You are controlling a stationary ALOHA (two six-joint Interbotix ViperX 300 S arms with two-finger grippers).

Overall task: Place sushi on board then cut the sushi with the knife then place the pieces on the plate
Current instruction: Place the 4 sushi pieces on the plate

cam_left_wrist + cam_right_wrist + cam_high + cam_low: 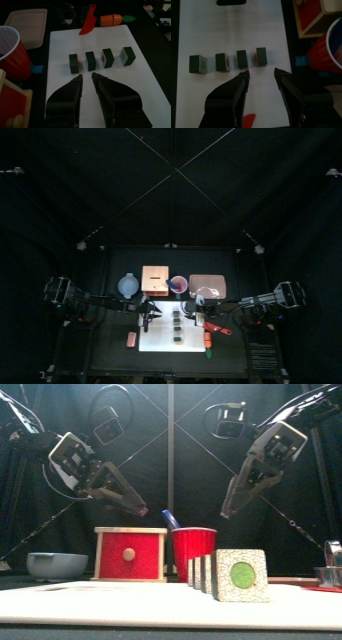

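- Left gripper (87,76): jaws nearly together with only a narrow gap, holding nothing. It hangs above the board (133,85), on the left side of the sushi (90,60).
- Right gripper (260,74): jaws moderately wide and empty. It hangs above the board on the right side of the sushi.
- Neither gripper touches anything, and the front view shows both raised clear of the table.
- The sushi is on the board as four separate dark green pieces. They stand upright in a row running front to back, with small gaps between them.
- The red knife (87,22) lies at the board's right edge, its blade on the white. An orange toy (111,19) sits just beside it, off the board.
- Behind the board stands the cup (194,549), with a blue knife (168,517) sticking out of it.
- The box (130,554) is just left of the cup, and the bowl (56,564) is further left.
- The tray (206,285) lies right of the cup and holds no sushi.
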